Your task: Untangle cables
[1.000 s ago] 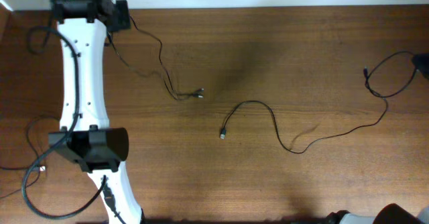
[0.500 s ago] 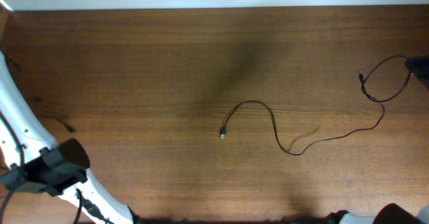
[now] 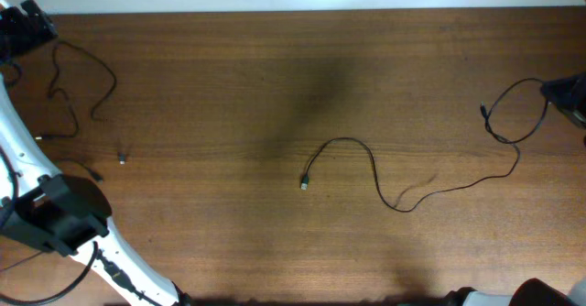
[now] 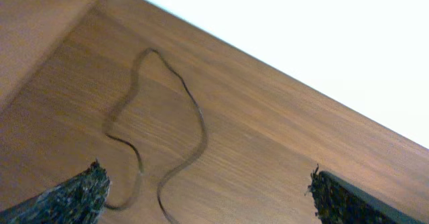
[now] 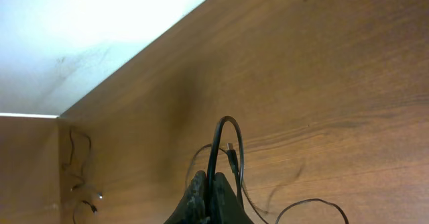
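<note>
At the table's (image 3: pixel 275 68) right edge, the right fingers (image 5: pixel 201 196) are closed on a loop of the long cable (image 3: pixel 376 173). It runs from there to the table's middle, where its plug (image 3: pixel 303 185) lies flat. Near the table's far left corner, the left fingers (image 4: pixel 74 197) stand wide apart above the second cable (image 4: pixel 203 133), gripping nothing. That cable lies in loose curves on the table.
</note>
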`<state>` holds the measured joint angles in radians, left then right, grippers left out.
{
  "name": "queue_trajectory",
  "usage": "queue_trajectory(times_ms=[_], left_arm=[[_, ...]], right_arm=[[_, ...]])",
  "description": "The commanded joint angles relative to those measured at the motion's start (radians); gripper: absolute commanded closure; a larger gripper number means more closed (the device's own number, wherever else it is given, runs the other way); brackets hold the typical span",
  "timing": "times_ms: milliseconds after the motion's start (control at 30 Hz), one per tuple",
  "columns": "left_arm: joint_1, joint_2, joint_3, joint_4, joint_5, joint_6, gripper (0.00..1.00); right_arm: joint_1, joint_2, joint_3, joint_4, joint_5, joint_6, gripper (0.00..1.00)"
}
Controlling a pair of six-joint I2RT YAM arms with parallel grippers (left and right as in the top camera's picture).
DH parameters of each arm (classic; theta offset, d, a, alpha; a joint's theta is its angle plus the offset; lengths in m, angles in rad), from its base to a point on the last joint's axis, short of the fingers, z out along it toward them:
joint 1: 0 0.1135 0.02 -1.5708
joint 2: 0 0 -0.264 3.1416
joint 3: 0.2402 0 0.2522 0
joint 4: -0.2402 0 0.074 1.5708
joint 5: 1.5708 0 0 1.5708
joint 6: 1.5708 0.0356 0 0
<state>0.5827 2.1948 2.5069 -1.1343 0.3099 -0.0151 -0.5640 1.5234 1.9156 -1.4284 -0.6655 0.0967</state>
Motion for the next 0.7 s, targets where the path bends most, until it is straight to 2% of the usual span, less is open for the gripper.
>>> queue_trajectory(times_ms=[0, 100, 200, 233, 300, 367, 433, 467, 567, 667], left_arm=[[-0.022, -0.076, 0.017, -0.099, 0.226, 0.073, 0.01], [-0.166, -0.145, 0.017, -0.218, 0.244, 0.093, 0.01], [-0.376, -0.146, 0.007, -0.298, 0.252, 0.102, 0.01], [-0.472, -0.146, 0.005, -0.301, 0.269, 0.15, 0.01], [-0.611, -0.146, -0.002, -0.296, 0.286, 0.22, 0.01], [-0.735, -0.14, -0.029, -0.28, 0.319, 0.249, 0.01], [-0.801, -0.138, -0.114, -0.229, 0.542, 0.349, 0.01], [-0.813, -0.138, -0.153, -0.196, 0.615, 0.362, 0.01], [-0.83, -0.138, -0.309, -0.001, 0.935, 0.362, 0.01], [-0.845, -0.138, -0.358, 0.137, 1.11, 0.361, 0.01]], right_arm=[[0.077, 0.002, 0.003, 0.003, -0.001, -0.015, 0.96], [0.253, 0.002, 0.003, 0.045, -0.114, -0.014, 0.96], [0.465, 0.002, 0.003, 0.174, -0.147, 0.097, 0.96], [0.517, 0.002, 0.003, 0.225, -0.147, 0.147, 0.96], [0.558, 0.002, 0.003, 0.307, -0.154, 0.224, 0.96], [0.552, 0.003, 0.003, 0.373, -0.259, 0.238, 0.96], [0.533, 0.005, 0.003, 0.393, -0.285, 0.26, 0.96], [0.524, 0.006, 0.003, 0.392, -0.287, 0.26, 0.96], [0.523, 0.008, 0.003, 0.388, -0.29, 0.259, 0.96], [0.524, 0.015, 0.003, 0.377, -0.296, 0.256, 0.96]])
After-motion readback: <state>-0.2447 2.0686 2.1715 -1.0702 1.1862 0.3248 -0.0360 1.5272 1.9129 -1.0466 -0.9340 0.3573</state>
